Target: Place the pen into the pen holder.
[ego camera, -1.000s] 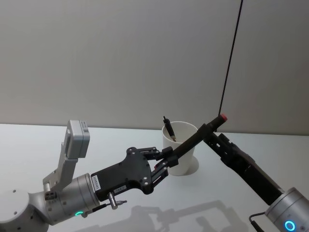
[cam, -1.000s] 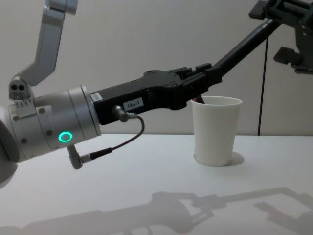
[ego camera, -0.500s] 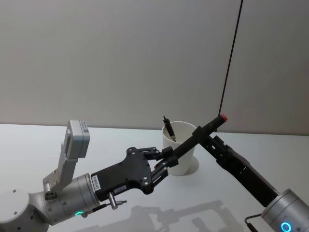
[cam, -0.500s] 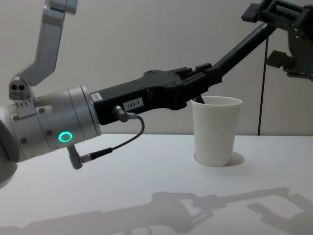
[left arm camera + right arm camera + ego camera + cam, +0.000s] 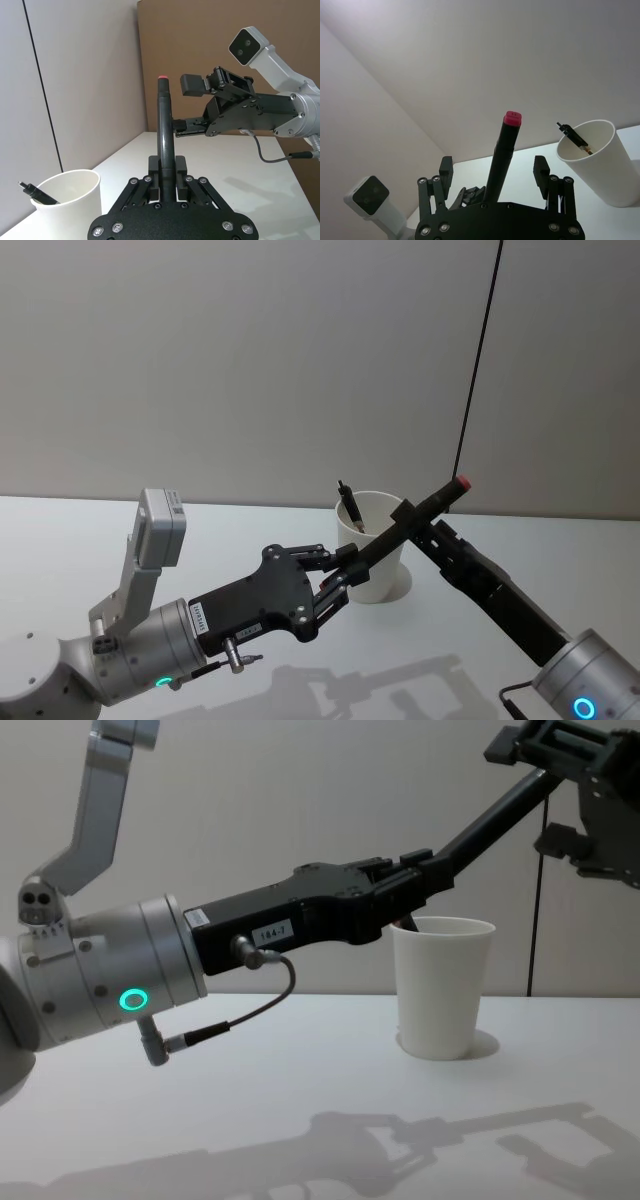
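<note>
My left gripper (image 5: 345, 575) pinches the pen (image 5: 410, 515) low, long axis slanting up past my jaws, red cap topmost. My right gripper (image 5: 493, 167) is spread either side of it.

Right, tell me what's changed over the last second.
The right gripper moved toward the robot's left, along the pen away from its red-capped end; its jaws are open on either side of the pen, not gripping it. Nothing was grasped or released. The left gripper kept its hold on the pen, and the pen holder with another pen inside stayed put.
</note>
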Controlling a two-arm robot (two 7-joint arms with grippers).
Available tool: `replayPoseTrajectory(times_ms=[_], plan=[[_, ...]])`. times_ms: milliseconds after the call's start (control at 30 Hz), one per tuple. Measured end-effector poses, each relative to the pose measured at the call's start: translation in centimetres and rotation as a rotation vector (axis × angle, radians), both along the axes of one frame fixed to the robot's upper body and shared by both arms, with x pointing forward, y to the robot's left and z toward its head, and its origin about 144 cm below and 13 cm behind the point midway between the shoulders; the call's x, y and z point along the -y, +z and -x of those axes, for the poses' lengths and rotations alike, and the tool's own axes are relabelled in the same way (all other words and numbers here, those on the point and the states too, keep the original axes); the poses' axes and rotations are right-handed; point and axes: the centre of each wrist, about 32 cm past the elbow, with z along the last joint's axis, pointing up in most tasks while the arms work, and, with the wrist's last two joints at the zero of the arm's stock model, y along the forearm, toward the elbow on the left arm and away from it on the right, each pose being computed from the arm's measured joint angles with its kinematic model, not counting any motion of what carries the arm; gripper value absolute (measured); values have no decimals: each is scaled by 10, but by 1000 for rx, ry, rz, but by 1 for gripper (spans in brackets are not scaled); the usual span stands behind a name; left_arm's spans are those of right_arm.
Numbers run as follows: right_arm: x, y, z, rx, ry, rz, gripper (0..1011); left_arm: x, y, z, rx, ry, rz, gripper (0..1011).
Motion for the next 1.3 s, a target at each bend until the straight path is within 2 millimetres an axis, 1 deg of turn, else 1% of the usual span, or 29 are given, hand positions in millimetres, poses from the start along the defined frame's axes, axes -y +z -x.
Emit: replayPoseTrajectory(times_ms=[400, 1100, 1167, 1300], plan=[[-6, 1, -2, -1, -2, -3, 1001, 0, 0, 0, 0, 0, 0, 191], [-8, 2, -3, -9, -24, -2, 1001, 0, 0, 0, 0, 0, 0, 191], [-8, 2, -3, -10, -24, -2, 986, 0, 0, 0, 0, 0, 0, 191], [-9, 2, -3, -11, -27, -2, 905, 0, 0, 0, 0, 0, 0, 191]])
